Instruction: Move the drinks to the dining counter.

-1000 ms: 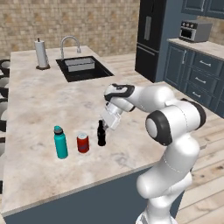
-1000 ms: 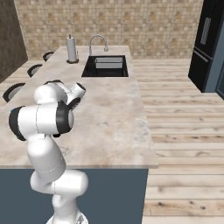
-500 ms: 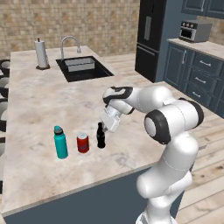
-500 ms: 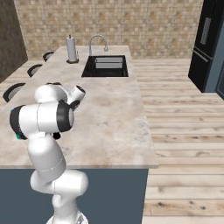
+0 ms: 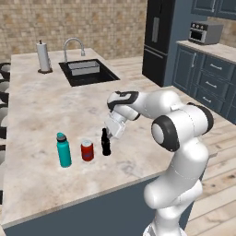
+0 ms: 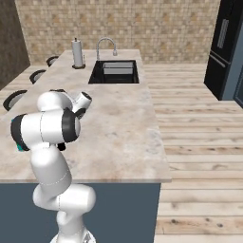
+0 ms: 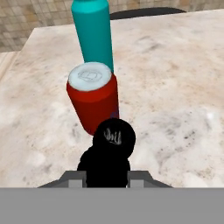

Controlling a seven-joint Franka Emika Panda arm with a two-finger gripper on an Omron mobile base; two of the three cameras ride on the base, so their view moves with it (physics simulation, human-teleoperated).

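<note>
Three drinks stand in a row near the front edge of the dining counter [image 5: 46, 106]: a teal bottle [image 5: 63, 151] with a dark cap, a short red can [image 5: 87, 151] and a small black bottle [image 5: 106, 145]. My gripper [image 5: 110, 133] comes down from the right and is shut on the black bottle at its upper part. In the hand view the black bottle [image 7: 109, 153] sits between my fingers, with the red can [image 7: 93, 100] just beyond it and the teal bottle [image 7: 92, 33] behind that. I cannot tell whether the black bottle's base touches the counter.
A black inset sink [image 5: 87, 73] with a chrome faucet [image 5: 73, 46] and a paper towel roll [image 5: 44, 57] sit at the counter's far end. Dark stools [image 5: 3, 110] line its left side. A black fridge [image 5: 159, 41] and blue cabinets [image 5: 207, 73] stand to the right.
My hand has sunk slightly toward the counter with the black bottle in it. The red can and the teal bottle have stayed where they were.
</note>
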